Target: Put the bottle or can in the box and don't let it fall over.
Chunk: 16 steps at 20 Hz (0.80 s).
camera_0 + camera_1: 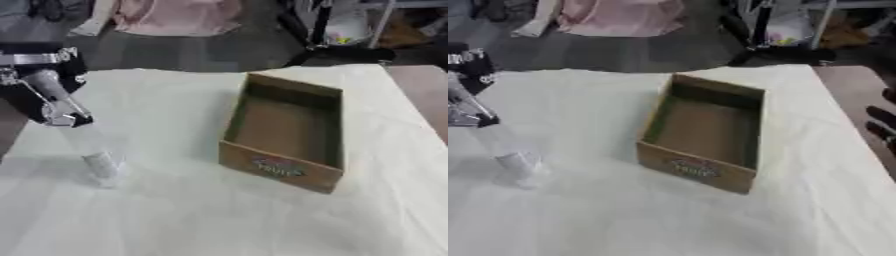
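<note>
A clear plastic bottle hangs tilted over the white cloth at the left, its base lower right of its top. My left hand, black with silver parts, comes in from the upper left and its fingers are closed round the bottle's top end. The open cardboard box, with a red label on its near wall, sits right of centre with nothing inside; the bottle is well to its left. Dark fingers of my right hand show at the right edge of the right eye view, straight and spread, away from the box.
The white cloth covers the table, with bare brown tabletop at the far right. Beyond the back edge are dark floor, a pink cloth and a black stand.
</note>
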Each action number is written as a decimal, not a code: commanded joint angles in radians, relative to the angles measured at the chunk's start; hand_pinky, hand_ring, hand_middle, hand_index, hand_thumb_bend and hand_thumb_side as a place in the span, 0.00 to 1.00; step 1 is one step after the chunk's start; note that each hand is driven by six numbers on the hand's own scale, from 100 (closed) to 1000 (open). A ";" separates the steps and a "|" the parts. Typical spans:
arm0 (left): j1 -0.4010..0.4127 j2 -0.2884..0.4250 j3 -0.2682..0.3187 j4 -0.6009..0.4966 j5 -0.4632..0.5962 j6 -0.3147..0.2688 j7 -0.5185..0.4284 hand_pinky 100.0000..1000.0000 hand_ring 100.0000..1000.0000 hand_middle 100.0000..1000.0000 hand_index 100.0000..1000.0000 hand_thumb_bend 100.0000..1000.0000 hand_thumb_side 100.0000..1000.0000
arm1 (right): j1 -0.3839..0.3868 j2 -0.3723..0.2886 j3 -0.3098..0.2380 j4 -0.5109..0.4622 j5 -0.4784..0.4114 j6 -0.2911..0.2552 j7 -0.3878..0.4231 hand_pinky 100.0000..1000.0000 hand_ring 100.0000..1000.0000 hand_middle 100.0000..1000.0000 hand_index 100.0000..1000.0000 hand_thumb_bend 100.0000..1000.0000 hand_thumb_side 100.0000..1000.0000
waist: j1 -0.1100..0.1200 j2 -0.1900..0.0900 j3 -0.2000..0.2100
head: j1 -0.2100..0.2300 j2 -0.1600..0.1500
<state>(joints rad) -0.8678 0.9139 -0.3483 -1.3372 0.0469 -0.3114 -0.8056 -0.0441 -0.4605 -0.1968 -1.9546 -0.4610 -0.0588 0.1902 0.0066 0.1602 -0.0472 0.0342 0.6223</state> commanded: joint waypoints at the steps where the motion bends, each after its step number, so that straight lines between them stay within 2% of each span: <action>1: -0.025 0.022 0.029 -0.002 0.018 -0.074 -0.096 0.00 0.00 0.03 0.11 0.16 0.00 | -0.006 -0.013 -0.011 -0.006 -0.010 0.003 0.001 0.96 0.94 1.00 0.94 0.08 0.52 | 0.002 -0.015 0.000 | 0.001 -0.009; 3: -0.027 0.022 0.030 -0.004 0.019 -0.063 -0.094 0.00 0.00 0.06 0.12 0.08 0.00 | -0.006 -0.014 -0.011 -0.006 -0.013 0.004 0.001 0.96 0.94 1.00 0.94 0.07 0.52 | 0.002 -0.015 0.000 | 0.001 -0.010; 4: -0.028 0.022 0.030 -0.005 0.017 -0.060 -0.092 0.00 0.00 0.09 0.14 0.00 0.00 | -0.006 -0.014 -0.011 -0.006 -0.014 0.004 0.001 0.96 0.94 1.00 0.94 0.07 0.52 | 0.002 -0.015 -0.001 | 0.001 -0.010; 5: -0.030 0.022 0.031 -0.007 0.011 -0.058 -0.087 0.00 0.00 0.09 0.15 0.00 0.00 | -0.006 -0.014 -0.011 -0.006 -0.015 0.005 0.002 0.96 0.94 1.00 0.94 0.07 0.52 | 0.002 -0.015 -0.001 | 0.002 -0.009; 8: -0.030 0.022 0.030 -0.012 -0.005 -0.062 -0.076 0.00 0.00 0.09 0.15 0.00 0.00 | -0.006 -0.014 -0.011 -0.005 -0.016 0.006 0.003 0.96 0.94 1.00 0.94 0.07 0.52 | 0.003 -0.015 -0.001 | 0.002 -0.009; 9: -0.031 0.022 0.032 -0.011 -0.009 -0.062 -0.069 0.00 0.00 0.01 0.10 0.09 0.00 | -0.007 -0.014 -0.011 -0.005 -0.016 0.007 0.003 0.96 0.94 1.00 0.94 0.07 0.52 | 0.003 -0.015 -0.001 | 0.002 -0.009; 10: -0.033 0.021 0.032 -0.010 -0.015 -0.062 -0.059 0.00 0.00 0.00 0.09 0.13 0.00 | -0.007 -0.014 -0.011 -0.005 -0.017 0.007 0.003 0.96 0.94 1.00 0.94 0.07 0.52 | 0.003 -0.015 -0.002 | 0.002 -0.010; 16: -0.042 0.016 0.028 -0.017 -0.019 -0.068 -0.012 0.00 0.00 0.00 0.07 0.15 0.00 | -0.008 -0.015 -0.012 -0.004 -0.022 0.010 0.002 0.96 0.94 0.99 0.94 0.06 0.52 | 0.004 -0.017 -0.003 | 0.003 -0.008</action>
<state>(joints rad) -0.8833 0.9128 -0.3358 -1.3397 0.0265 -0.3328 -0.7841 -0.0441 -0.4605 -0.1969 -1.9509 -0.4774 -0.0510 0.1923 0.0103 0.1597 -0.0489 0.0342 0.6223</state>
